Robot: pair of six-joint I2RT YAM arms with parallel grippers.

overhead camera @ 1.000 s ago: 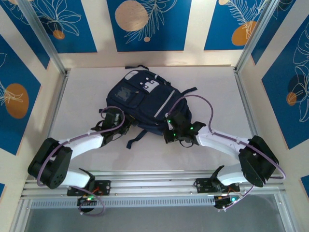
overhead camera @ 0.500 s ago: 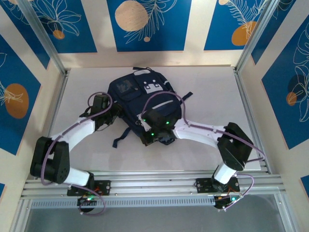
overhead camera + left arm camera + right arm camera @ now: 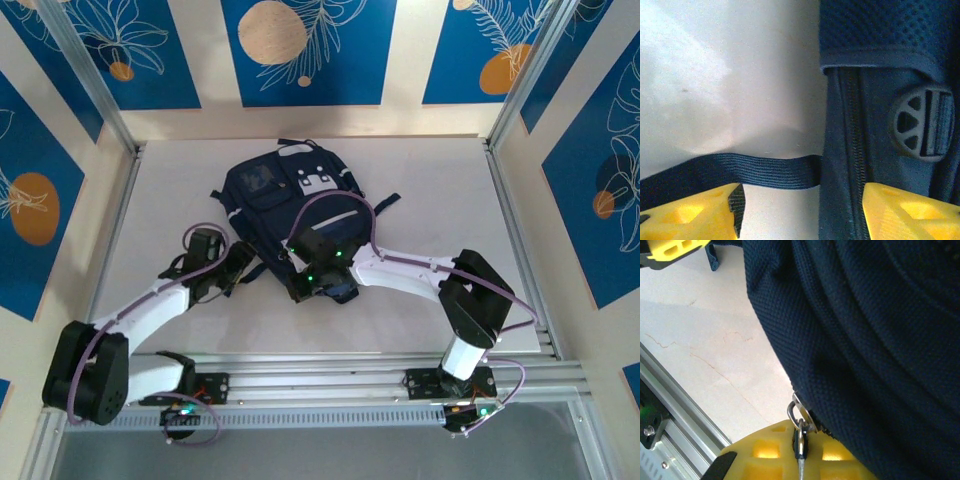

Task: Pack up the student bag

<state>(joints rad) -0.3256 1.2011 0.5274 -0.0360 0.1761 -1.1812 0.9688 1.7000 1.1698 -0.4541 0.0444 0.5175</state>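
Note:
The student bag (image 3: 290,205), navy blue with white patches, lies flat in the middle of the white table. My left gripper (image 3: 240,262) sits at the bag's near-left edge and stands open. In the left wrist view its yellow fingers (image 3: 690,215) straddle a dark webbing strap (image 3: 740,170) and the bag's zipped side (image 3: 855,150), touching neither firmly. My right gripper (image 3: 320,285) is at the bag's near edge, shut on a metal zip pull (image 3: 800,437) that hangs from the navy fabric (image 3: 865,340).
A round black buckle (image 3: 920,122) sits on the bag's side just right of the zip. The aluminium rail (image 3: 670,430) along the table's near edge runs close below the right gripper. Metal frame posts (image 3: 505,120) and walls stand round the table.
The left gripper has opened and let go of the bag. The right gripper has dragged the zip pull leftward, and the bag has shifted left with it.

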